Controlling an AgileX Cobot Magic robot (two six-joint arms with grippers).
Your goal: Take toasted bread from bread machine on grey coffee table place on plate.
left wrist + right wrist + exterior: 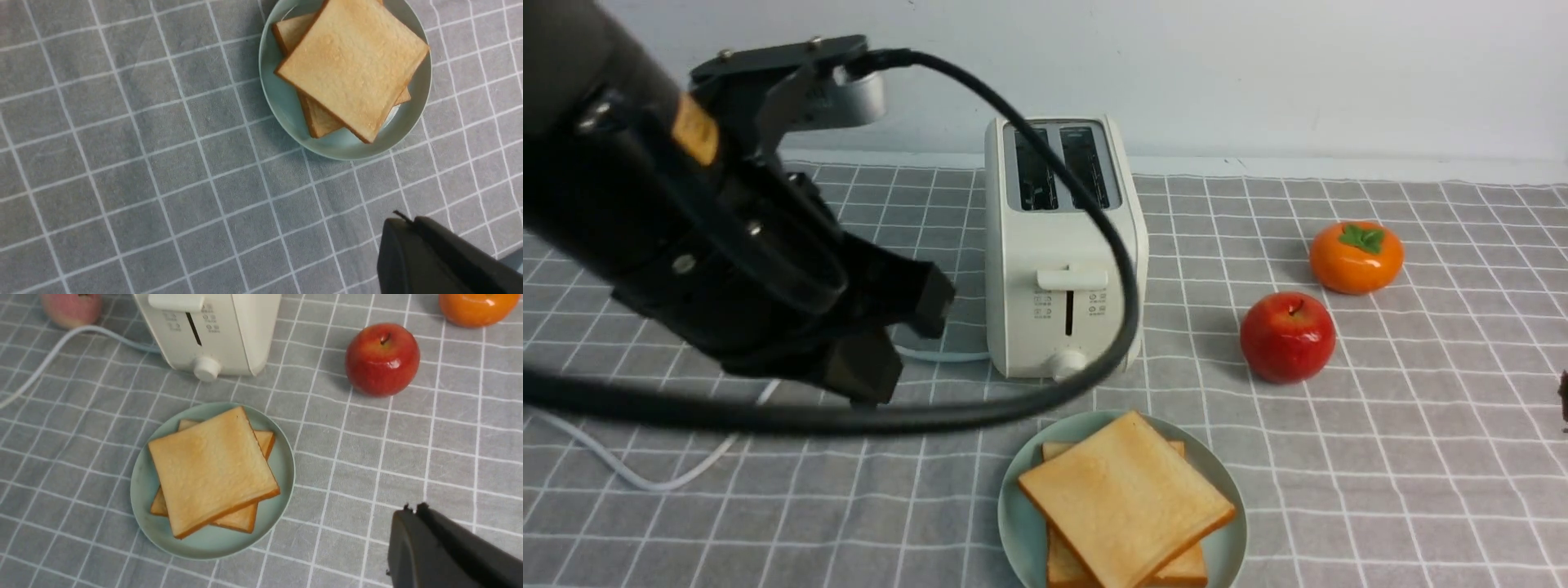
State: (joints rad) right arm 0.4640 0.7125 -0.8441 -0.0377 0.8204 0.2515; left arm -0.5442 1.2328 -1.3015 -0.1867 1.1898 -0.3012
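Note:
Two slices of toasted bread (1125, 500) lie stacked, the top one turned askew, on the mint-green plate (1013, 510) in front of the bread machine (1058, 245). Both of its slots show empty. All stand on the grey coffee table (1380, 457). My left gripper (903, 343) is shut and empty, hovering left of the toaster; in the left wrist view its tip (402, 220) is apart from the plate (282, 110) and toast (351, 65). My right gripper (410, 509) is shut and empty, to the right of the plate (143, 498) and toast (208, 469); only a sliver (1564, 396) shows in front.
A red apple (1288, 336) and an orange persimmon (1356, 256) sit right of the toaster. The toaster's white cord (645, 478) trails left across the cloth. My left arm's black cable (1129, 286) arcs in front of the toaster. A pinkish fruit (71, 308) lies left of the toaster (212, 330).

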